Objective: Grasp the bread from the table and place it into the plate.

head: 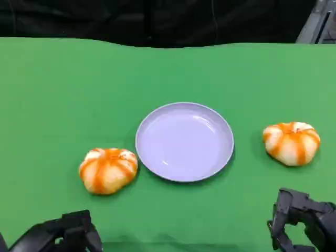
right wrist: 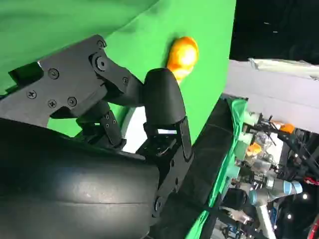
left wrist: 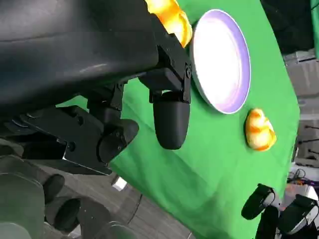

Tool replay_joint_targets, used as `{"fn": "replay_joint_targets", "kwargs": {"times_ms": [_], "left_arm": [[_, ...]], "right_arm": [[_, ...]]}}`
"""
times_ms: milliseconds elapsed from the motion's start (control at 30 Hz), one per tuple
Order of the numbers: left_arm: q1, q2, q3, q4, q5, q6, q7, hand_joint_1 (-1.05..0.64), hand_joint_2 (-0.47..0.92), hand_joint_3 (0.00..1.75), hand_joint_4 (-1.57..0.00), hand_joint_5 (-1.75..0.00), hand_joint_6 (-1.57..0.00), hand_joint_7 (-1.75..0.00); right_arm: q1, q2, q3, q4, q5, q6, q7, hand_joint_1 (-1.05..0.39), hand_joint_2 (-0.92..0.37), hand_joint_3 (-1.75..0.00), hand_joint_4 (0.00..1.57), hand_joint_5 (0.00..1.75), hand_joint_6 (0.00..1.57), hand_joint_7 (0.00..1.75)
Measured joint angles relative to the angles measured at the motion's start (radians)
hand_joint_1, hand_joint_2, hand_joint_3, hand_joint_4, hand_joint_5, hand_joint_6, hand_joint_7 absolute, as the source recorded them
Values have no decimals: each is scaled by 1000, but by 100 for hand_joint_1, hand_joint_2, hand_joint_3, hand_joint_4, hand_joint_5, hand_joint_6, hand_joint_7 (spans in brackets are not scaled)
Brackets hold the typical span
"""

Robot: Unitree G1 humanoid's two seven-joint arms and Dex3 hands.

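Both hands hang empty, fingers apart. One bread (head: 108, 170) lies ahead of the left hand (head: 63, 233), beside the plate (head: 184, 141); another bread (head: 291, 142) lies ahead of the right hand (head: 302, 218). Probably light and squashy: cup its sides gently.

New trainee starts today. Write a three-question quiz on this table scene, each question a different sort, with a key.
1. True or false: the plate already has a bun on it.
2. Multiple choice: the left bun lies (A) on the plate, (B) on the green cloth just beside the plate, (C) in the left hand.
3. Fill in: the right bun lies on the cloth beyond the ____ hand.

Key
1. False; the plate holds nothing.
2. B.
3. Right; the right hand is nearest it, holding nothing.
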Motion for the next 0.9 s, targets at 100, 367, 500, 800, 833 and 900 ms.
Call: {"fn": "replay_joint_targets", "kwargs": {"times_ms": [100,367,500,800,833,900], "left_arm": [[-2,0,-1,0,2,0,6,15,82,86,-60,-175,-55,-153],[-14,-1,-3,4,-2,4,9,16,83,88,-61,-175,-54,-155],[-23,-3,-5,10,-2,5,8,14,85,84,-61,-175,-52,-157],[-44,-99,23,83,-9,-180,81,-28,91,26,-49,-52,-58,-31],[-45,-112,27,85,28,-243,113,-32,92,24,-48,-39,-59,-20],[-50,-129,36,85,130,-360,190,-53,92,24,-36,-18,-52,-6]], "right_arm": [[-3,0,1,1,0,0,1,-16,-59,-109,83,175,71,168],[-9,0,0,2,0,1,0,-17,-59,-109,83,175,71,168],[-20,0,0,15,3,1,1,-19,-58,-110,84,175,72,168],[-25,0,0,15,-8,33,-12,-24,-60,-104,83,175,71,169],[-25,0,0,15,-8,33,-13,-24,-60,-103,83,175,71,169],[-26,0,0,15,-8,34,-13,-24,-60,-103,83,175,71,169]]}}
